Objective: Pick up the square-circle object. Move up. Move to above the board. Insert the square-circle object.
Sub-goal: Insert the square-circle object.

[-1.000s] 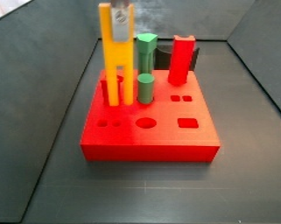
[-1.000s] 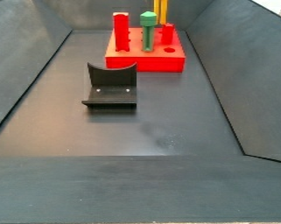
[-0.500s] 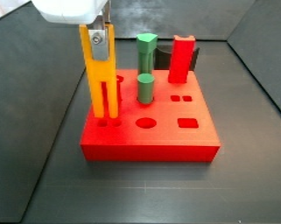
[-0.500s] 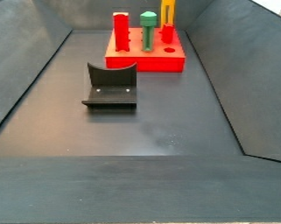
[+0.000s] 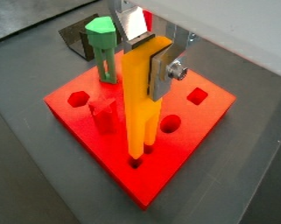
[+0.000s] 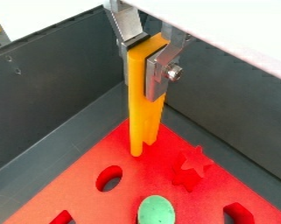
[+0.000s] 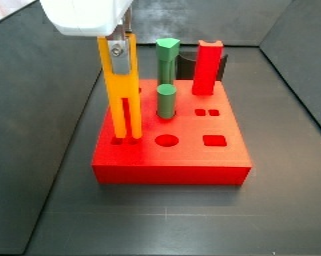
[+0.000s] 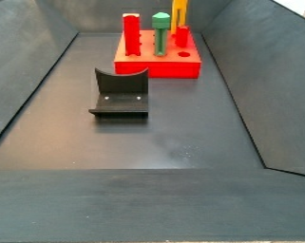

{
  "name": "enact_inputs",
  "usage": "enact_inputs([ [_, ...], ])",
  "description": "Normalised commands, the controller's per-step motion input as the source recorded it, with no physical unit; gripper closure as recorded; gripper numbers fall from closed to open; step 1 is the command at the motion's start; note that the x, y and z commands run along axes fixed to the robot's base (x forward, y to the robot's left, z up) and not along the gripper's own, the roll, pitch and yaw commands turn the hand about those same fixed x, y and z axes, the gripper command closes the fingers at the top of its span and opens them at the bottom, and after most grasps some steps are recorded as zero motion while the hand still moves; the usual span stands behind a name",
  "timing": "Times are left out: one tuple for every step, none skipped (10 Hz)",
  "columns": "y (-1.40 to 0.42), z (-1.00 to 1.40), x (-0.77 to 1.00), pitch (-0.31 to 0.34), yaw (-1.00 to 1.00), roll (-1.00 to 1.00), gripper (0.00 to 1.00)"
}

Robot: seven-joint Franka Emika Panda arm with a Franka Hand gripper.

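The long thin yellow-orange bar (image 7: 121,95) stands straight up with its low end on the big flat red square board (image 7: 190,152), at a hole near the board's edge. The pincer (image 5: 151,52) is up at the top end of the bar, and its flat silver fingers (image 6: 161,72) squeeze the bar from two sides, so it is clenched on the bar. In both wrist views the bar's low end (image 6: 137,147) meets the red top. Half a second ago, the bar was at almost the same spot in the side view; now it sits a tiny bit more toward the middle of the board and looks a little lower. A second ago it was higher and farther back. A tall green peg (image 7: 166,62), a short green round peg (image 7: 166,102) and a red square post (image 7: 207,68) stand on the board, as before. The dark L-shaped fixture (image 8: 121,93) has not moved on the grey floor (image 8: 155,142), well apart from the board.
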Motion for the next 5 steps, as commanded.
enact_inputs([
  [0.0, -0.18, 0.0, -0.01, 0.0, 0.0, 1.0],
  [-0.01, -0.2, 0.0, 0.0, 0.0, 0.01, 1.0],
  [-0.07, -0.2, 0.0, -0.009, 0.0, 0.01, 1.0],
  [-0.14, -0.19, 0.0, -0.019, -0.03, 0.02, 1.0],
  [-0.21, -0.15, -0.01, -0.036, -0.11, 0.01, 1.0],
])
